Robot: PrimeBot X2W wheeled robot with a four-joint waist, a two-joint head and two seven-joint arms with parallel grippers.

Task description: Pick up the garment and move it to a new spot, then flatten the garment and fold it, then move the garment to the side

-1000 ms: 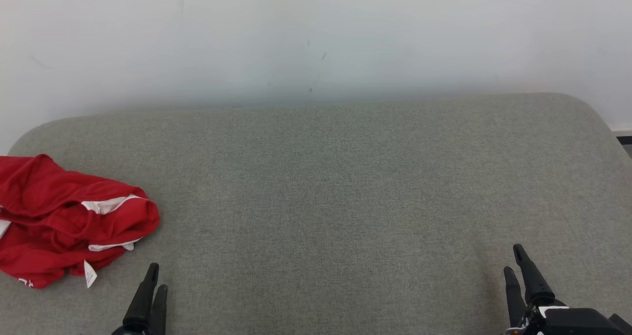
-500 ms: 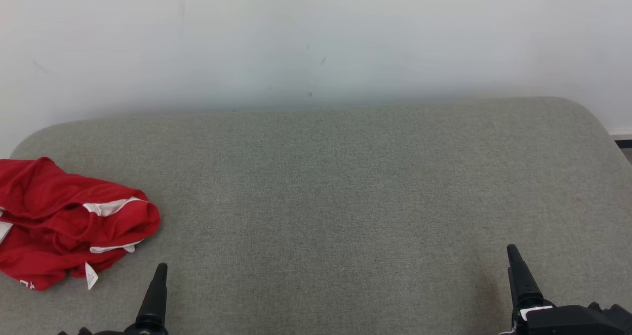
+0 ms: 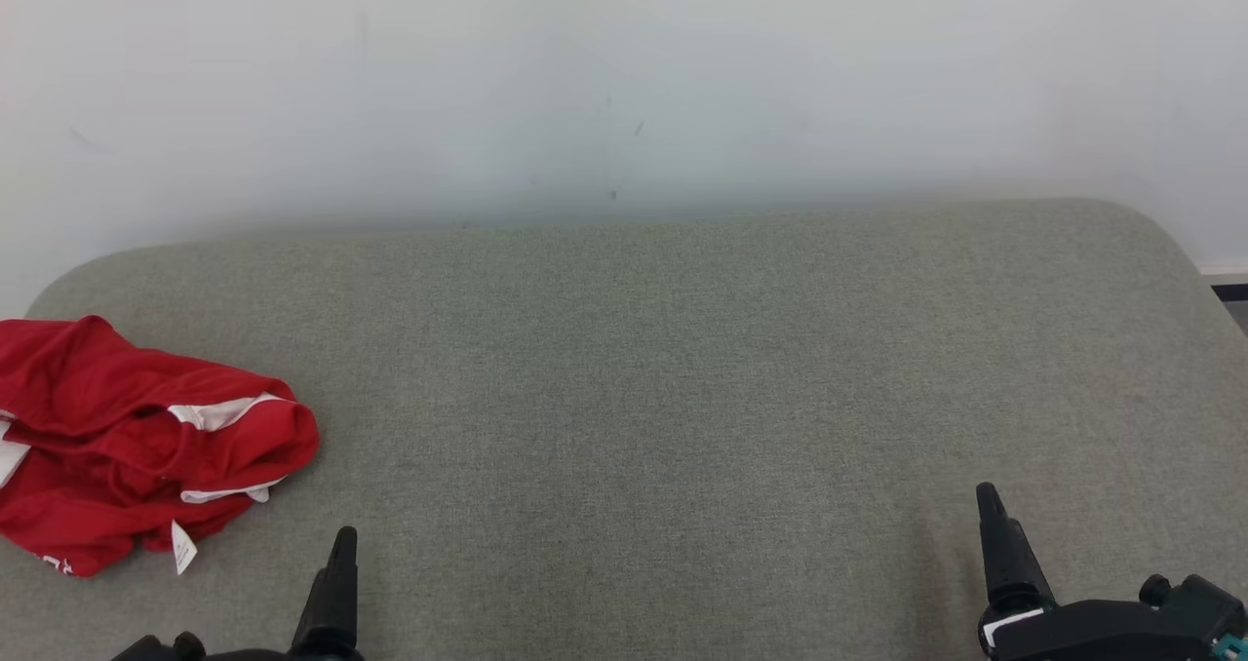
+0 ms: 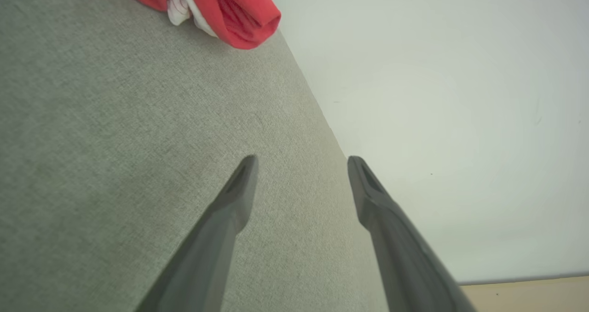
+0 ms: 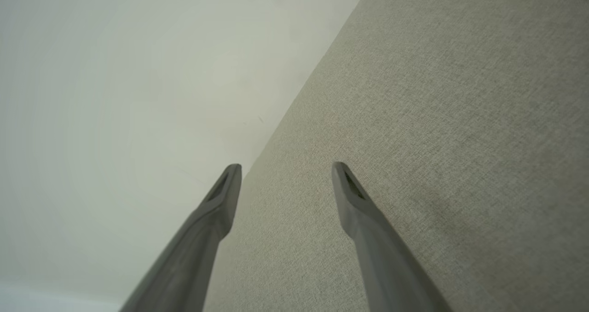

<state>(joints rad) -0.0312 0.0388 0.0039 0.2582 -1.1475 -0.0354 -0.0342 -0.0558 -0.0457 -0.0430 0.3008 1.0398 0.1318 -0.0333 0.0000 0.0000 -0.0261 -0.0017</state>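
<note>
The garment [image 3: 136,447] lies crumpled in a red heap with white trim and a small white tag at the far left of the grey fabric surface [image 3: 643,388]. The left wrist view shows the garment [image 4: 230,13] at its top edge, well beyond the fingertips. My left gripper [image 4: 301,158] hovers open above bare fabric, nothing between its fingers; one dark finger [image 3: 336,583] of it rises at the bottom of the head view, just right of the heap. My right gripper [image 5: 285,164] is open and empty too, far from the garment at the lower right, one finger [image 3: 1004,554] showing.
A plain white wall [image 3: 624,86] runs right behind the padded surface. The surface has rounded far corners [image 3: 1150,217]. A strip of floor [image 3: 1230,291] shows past its right edge. Bare fabric stretches between the two grippers.
The left gripper's fingers, together a second ago, now stand apart. Both grippers have turned and drifted slightly inward. The whole picture has shifted a little downward; the garment lies as before.
</note>
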